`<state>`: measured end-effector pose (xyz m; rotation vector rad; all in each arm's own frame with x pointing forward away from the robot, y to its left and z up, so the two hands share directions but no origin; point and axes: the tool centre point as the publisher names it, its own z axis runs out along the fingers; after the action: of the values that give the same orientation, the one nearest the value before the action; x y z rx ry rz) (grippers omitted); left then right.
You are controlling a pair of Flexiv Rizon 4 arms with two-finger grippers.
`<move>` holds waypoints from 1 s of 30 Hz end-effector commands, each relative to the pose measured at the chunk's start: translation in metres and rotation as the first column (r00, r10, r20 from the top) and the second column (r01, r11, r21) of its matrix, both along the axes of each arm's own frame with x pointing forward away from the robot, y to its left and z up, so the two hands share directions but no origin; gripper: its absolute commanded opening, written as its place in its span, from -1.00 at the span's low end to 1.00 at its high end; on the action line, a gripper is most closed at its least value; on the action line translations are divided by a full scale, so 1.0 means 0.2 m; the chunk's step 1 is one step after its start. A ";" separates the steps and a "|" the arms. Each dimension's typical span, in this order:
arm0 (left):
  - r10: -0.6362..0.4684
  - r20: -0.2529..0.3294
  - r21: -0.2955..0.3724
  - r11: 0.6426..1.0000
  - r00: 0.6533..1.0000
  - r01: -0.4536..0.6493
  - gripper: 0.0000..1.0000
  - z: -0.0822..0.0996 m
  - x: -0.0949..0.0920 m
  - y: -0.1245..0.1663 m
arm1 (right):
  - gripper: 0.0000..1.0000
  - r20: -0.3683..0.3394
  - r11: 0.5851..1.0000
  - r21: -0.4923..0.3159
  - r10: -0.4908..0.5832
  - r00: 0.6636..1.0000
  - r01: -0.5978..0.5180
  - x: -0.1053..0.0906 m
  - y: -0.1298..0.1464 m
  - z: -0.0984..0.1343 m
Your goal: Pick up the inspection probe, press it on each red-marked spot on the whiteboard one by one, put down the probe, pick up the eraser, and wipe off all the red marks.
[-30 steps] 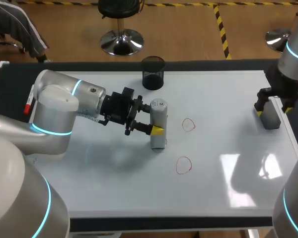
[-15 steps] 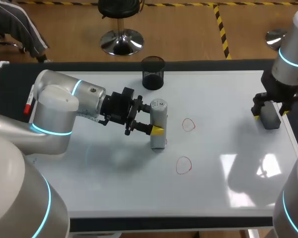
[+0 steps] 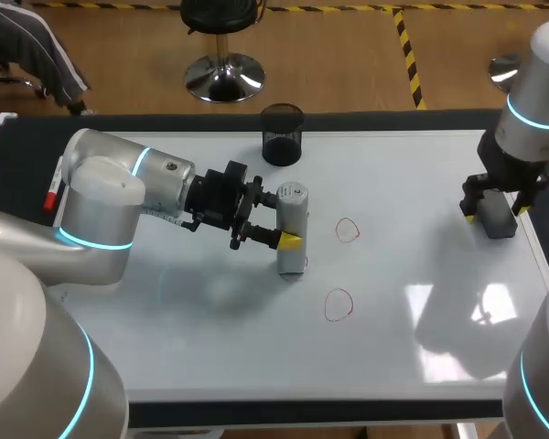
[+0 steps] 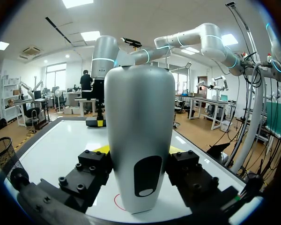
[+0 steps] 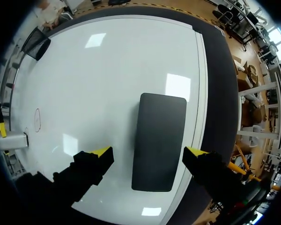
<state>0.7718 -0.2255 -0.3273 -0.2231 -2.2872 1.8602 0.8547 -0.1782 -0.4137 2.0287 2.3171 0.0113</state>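
Two red rings lie open to the probe; eraser straddled, not gripped

**Probe.** The left gripper (image 3: 282, 219) is clamped on the grey-white cylindrical inspection probe (image 3: 292, 224), with a finger on each flank. The probe's long axis is upright and its foot rests on the glossy white whiteboard (image 3: 210, 347). The left wrist view shows a red arc (image 4: 117, 201) at its base.

**Bearing.** In the head view, taken from the probe's foot, the upper red ring (image 3: 348, 230) lies at about 2 o'clock, near. The lower red ring (image 3: 339, 305) lies at about 4 o'clock. Both are apart from the probe and from each other.

Judgement: the left arm is much the nearer. The next press calls for a lift and a short shift toward 2 o'clock with the axis kept upright. There is bare board around both rings. The black mesh cup (image 3: 282, 134) at 12 o'clock is well off that path.

**Eraser.** The right gripper (image 5: 148, 152) hangs over the dark grey rectangular eraser (image 5: 159, 140). Its fingers are apart, one beside each long side, and board shows between each tip and the eraser. The eraser lies at the board's 3 o'clock margin, just beside the edge, with its long axis running 12 to 6.

Judgement: room is tight on the outer side, so that finger must come down close to the border.
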 end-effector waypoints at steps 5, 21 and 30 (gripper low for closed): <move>0.000 -0.001 0.000 1.000 1.000 0.000 -1.00 -0.03 0.00 0.00 | -0.02 0.001 1.000 0.006 -0.006 1.000 0.006 0.02 -0.02 -0.02; 0.000 -0.001 0.000 1.000 1.000 0.000 -1.00 -0.03 0.00 0.00 | -1.00 0.012 1.000 0.013 -0.021 1.000 0.020 0.01 -0.05 -0.01; 0.000 -0.001 0.000 1.000 1.000 0.000 -1.00 -0.03 0.00 0.00 | -1.00 0.004 0.999 0.021 -0.035 0.999 0.035 0.00 -0.07 0.00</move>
<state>0.7718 -0.2255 -0.3273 -0.2231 -2.2872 1.8602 0.8554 -0.1899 -0.4144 2.0771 2.2854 0.0349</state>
